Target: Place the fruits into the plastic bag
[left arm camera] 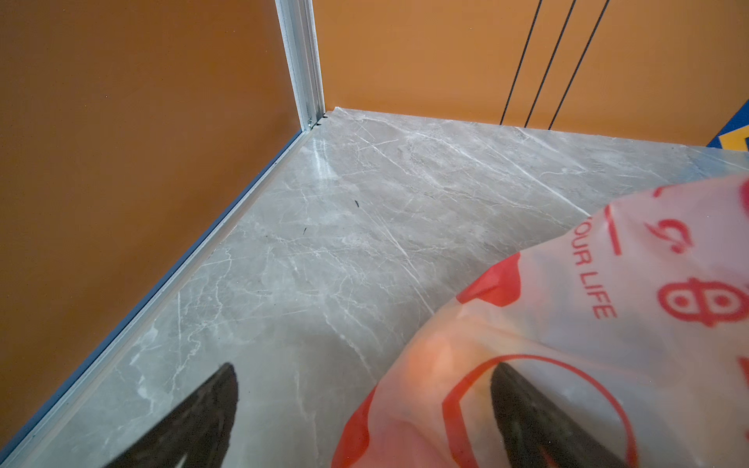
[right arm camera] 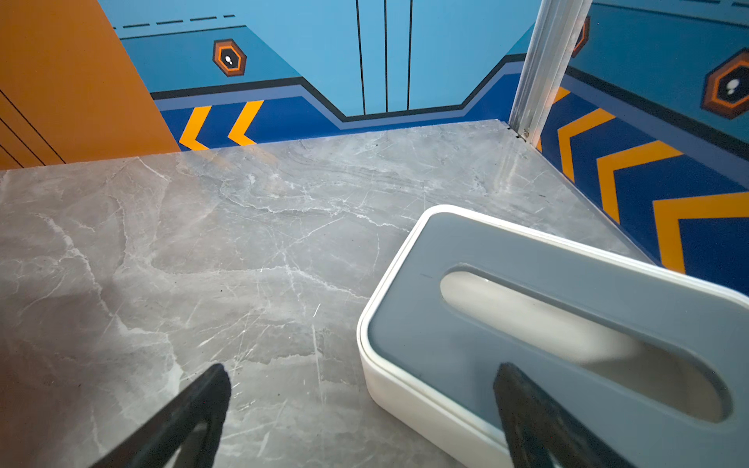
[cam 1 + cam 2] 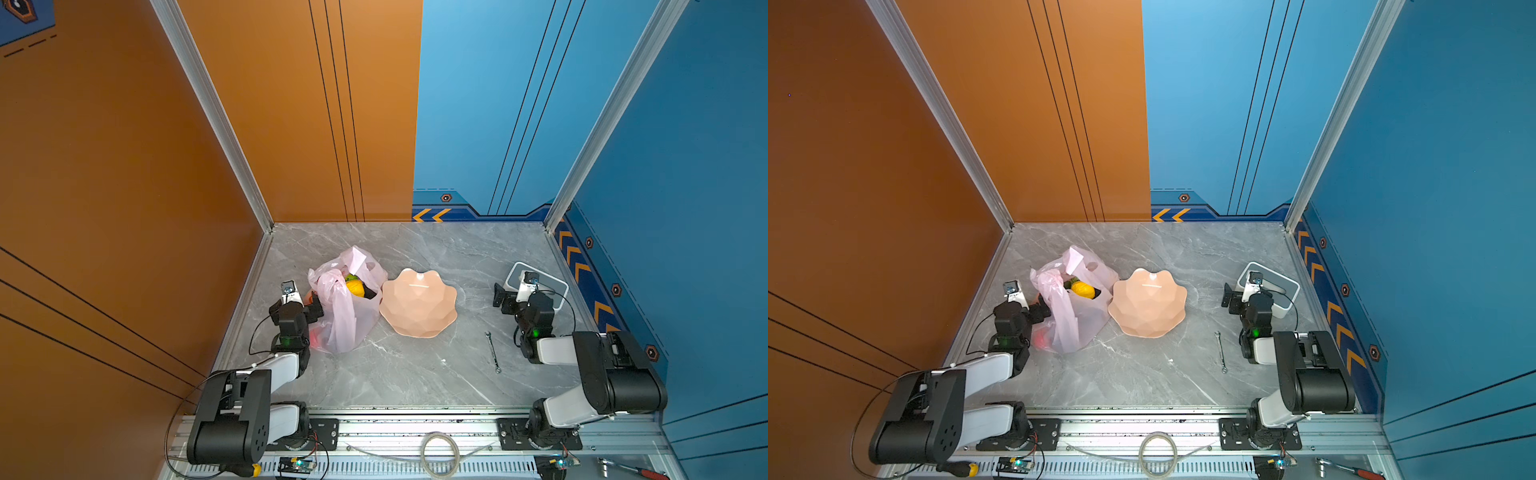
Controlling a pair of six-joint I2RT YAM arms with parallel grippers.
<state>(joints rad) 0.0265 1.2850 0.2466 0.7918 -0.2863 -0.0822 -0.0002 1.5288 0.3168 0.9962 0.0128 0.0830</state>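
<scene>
The plastic bag (image 3: 345, 316) (image 3: 1067, 316) stands crumpled left of the table's middle, its mouth facing up. Fruits show in the mouth: a yellow one (image 3: 355, 287) (image 3: 1082, 290), a green one (image 3: 350, 277) behind it and a dark one (image 3: 369, 294) beside it. My left gripper (image 3: 313, 307) (image 1: 364, 372) is open against the bag's left side; the printed film (image 1: 587, 324) bulges in between its jaws. My right gripper (image 3: 500, 297) (image 2: 362, 372) hangs open at the far right, holding nothing, with one finger over a tissue box.
A peach scalloped bowl (image 3: 417, 303) (image 3: 1148, 303) sits right of the bag, touching it, with nothing showing inside. The white and grey tissue box (image 3: 552, 291) (image 2: 527, 304) stands by the right wall. A small wrench (image 3: 493, 351) lies in front of it.
</scene>
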